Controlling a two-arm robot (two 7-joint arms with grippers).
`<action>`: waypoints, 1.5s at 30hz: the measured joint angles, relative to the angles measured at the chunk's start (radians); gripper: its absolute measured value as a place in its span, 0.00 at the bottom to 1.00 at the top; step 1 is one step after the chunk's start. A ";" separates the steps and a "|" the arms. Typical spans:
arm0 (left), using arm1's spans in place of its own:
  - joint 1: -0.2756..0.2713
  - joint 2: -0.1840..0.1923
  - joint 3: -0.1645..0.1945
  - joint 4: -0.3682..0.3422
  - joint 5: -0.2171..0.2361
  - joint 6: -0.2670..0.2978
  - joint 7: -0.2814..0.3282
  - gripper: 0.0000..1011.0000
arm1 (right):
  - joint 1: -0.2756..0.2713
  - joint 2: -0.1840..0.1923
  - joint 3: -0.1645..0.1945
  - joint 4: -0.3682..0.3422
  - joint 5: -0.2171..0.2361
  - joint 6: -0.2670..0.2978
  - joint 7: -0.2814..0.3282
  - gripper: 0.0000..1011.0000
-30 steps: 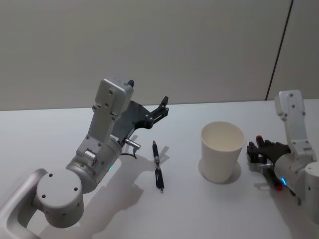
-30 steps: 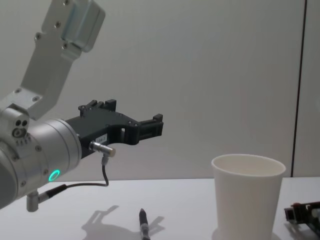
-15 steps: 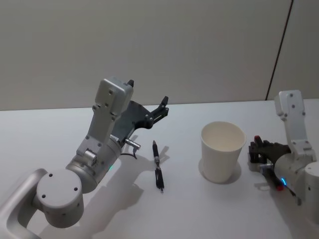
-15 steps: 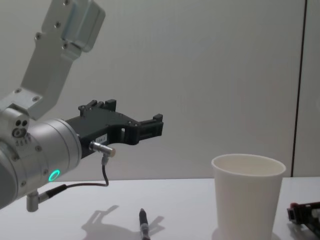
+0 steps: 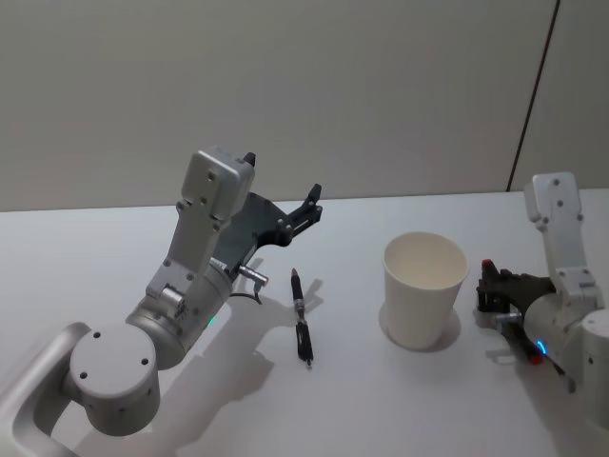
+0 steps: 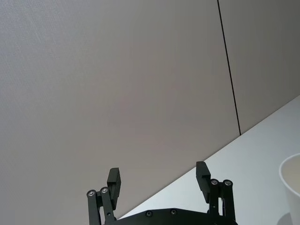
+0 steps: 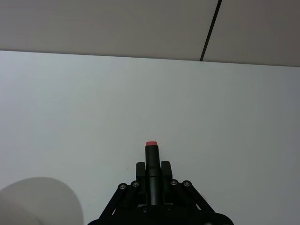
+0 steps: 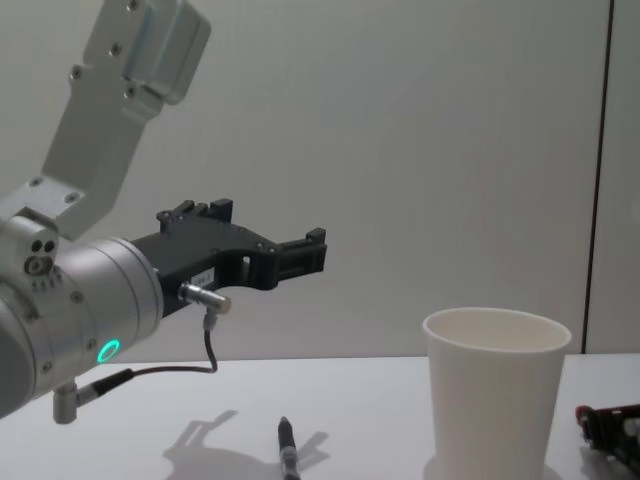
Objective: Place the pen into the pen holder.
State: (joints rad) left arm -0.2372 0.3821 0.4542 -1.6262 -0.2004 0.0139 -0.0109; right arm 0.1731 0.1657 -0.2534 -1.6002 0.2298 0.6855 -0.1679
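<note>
A: Where is the pen?
B: A black pen [image 5: 301, 317] lies flat near the middle of the table [image 5: 381, 400], left of the pen holder [image 5: 424, 288] and apart from it. The left gripper [image 5: 312, 204] hangs raised above it, fingers spread wide and empty.
A: And the right gripper [image 7: 151, 168]?
B: Low by the table's right edge, just beside the holder, clamped on a red-tipped pen [image 7: 151, 154].

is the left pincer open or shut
Open. The left pincer is raised above the table, its two fingers spread wide with nothing between them. The right pincer sits beside the pen holder, shut on a red-tipped pen.
</note>
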 joint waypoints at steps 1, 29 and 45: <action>0.000 0.000 0.000 0.000 0.000 0.000 0.000 0.99 | 0.000 0.000 0.000 0.000 0.000 0.000 0.000 0.18; 0.000 0.000 0.000 0.000 0.000 0.000 0.000 0.99 | -0.003 -0.005 0.026 -0.070 -0.054 -0.095 -0.077 0.18; 0.000 0.000 0.000 0.000 0.000 0.000 0.000 0.99 | 0.005 -0.002 0.039 -0.168 -0.149 -0.221 -0.098 0.18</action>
State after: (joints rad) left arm -0.2372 0.3821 0.4542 -1.6262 -0.2004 0.0139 -0.0109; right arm 0.1780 0.1633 -0.2143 -1.7686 0.0807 0.4642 -0.2660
